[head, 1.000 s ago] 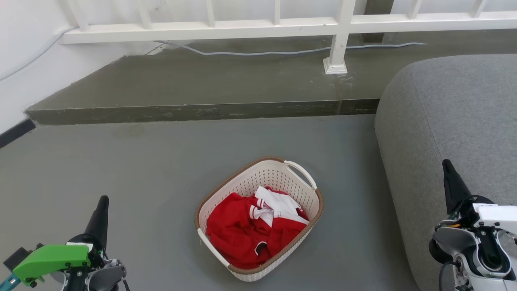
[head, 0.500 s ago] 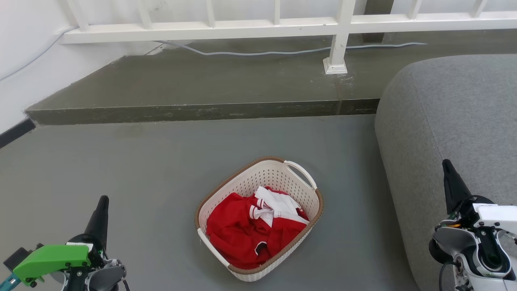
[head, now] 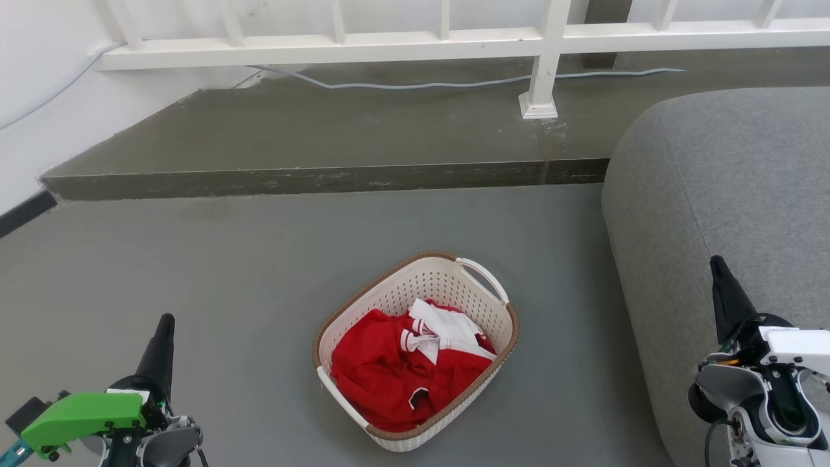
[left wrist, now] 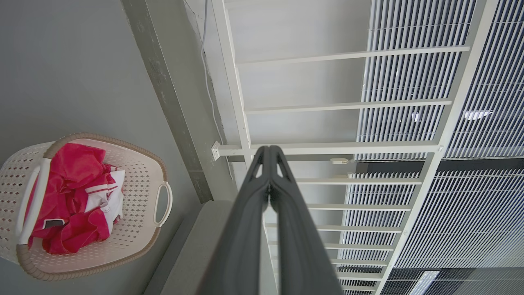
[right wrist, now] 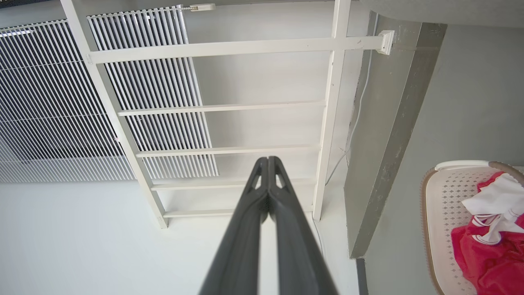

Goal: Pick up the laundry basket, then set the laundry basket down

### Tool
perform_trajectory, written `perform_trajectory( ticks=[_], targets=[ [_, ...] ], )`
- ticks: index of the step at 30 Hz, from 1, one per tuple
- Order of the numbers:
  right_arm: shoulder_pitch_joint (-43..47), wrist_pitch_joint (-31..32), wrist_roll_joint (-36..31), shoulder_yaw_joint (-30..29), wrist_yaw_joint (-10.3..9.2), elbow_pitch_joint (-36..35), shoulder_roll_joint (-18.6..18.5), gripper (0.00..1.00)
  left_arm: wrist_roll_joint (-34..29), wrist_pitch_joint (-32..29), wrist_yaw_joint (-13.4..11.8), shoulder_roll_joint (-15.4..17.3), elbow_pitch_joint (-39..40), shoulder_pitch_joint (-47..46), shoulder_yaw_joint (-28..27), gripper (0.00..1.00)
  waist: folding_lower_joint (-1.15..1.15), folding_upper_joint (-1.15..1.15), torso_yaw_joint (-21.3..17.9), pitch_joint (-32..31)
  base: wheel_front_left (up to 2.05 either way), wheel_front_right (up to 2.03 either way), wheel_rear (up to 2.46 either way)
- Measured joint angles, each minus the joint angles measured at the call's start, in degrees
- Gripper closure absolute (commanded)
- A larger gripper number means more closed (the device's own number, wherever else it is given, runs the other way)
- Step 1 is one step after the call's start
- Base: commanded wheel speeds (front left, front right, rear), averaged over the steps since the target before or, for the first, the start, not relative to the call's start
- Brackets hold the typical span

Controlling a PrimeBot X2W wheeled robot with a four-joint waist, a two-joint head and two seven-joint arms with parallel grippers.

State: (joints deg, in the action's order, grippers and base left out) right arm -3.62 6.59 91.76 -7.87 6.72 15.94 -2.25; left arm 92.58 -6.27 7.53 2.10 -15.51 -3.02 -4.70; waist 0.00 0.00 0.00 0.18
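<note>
Nothing has moved since a second ago: both arms and the basket sit exactly as they were. I have the left pincer (head: 165, 321) at lower left and the right pincer (head: 716, 263) at lower right, each with its fingers pressed together on nothing, both well apart from the laundry basket (head: 421, 285). It stands upright on the floor (head: 194, 272) between them, near the grey sofa (head: 726, 181), with red and white clothes (head: 402, 370) inside. By my reading no step is done yet; reach, lift and set-down all remain. Its long axis runs diagonally, with one handle (head: 483, 279) at the far right end and the other handle (head: 340, 395) at the near left end.
</note>
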Motion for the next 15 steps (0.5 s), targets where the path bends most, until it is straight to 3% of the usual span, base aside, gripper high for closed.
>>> perform_trajectory(
  ticks=[8, 9, 10, 11, 15],
  targets=[
    [0.5, 0.0, 0.0, 0.0, -0.23, 0.9, 0.3, 1.00, 0.0, 0.0, 0.0, -0.2, -0.9, 0.5, 0.1, 1.00, 0.00, 0.00, 0.0, 0.0, 0.00, 0.00, 0.00],
    [1.1, 0.0, 0.0, 0.0, -0.24, 1.6, 0.6, 0.00, 0.0, 0.0, 0.0, -0.5, -1.7, 1.0, 0.1, 0.00, 0.00, 0.00, 0.0, 0.0, 0.00, 0.00, 0.00],
    [1.8, 0.0, 0.0, 0.0, -0.24, 2.3, 1.0, 1.00, 0.0, 0.0, 0.0, -0.9, -2.3, 1.6, 0.2, 1.00, 0.00, 0.00, 0.0, 0.0, 0.00, 0.00, 0.00],
    [2.5, 0.0, 0.0, 0.0, -0.25, 2.8, 1.3, 0.00, 0.0, 0.0, 0.0, -1.2, -2.9, 2.1, 0.3, 0.00, 0.00, 0.00, 0.0, 0.0, 0.00, 0.00, 0.00],
    [3.0, -0.1, 0.0, 0.3, -0.24, 2.9, 1.5, 0.00, 0.0, 0.3, 0.0, -1.4, -3.0, 2.6, 0.4, 0.00, 0.00, 0.00, 0.0, 0.0, 0.00, 0.00, 0.00]
  ],
)
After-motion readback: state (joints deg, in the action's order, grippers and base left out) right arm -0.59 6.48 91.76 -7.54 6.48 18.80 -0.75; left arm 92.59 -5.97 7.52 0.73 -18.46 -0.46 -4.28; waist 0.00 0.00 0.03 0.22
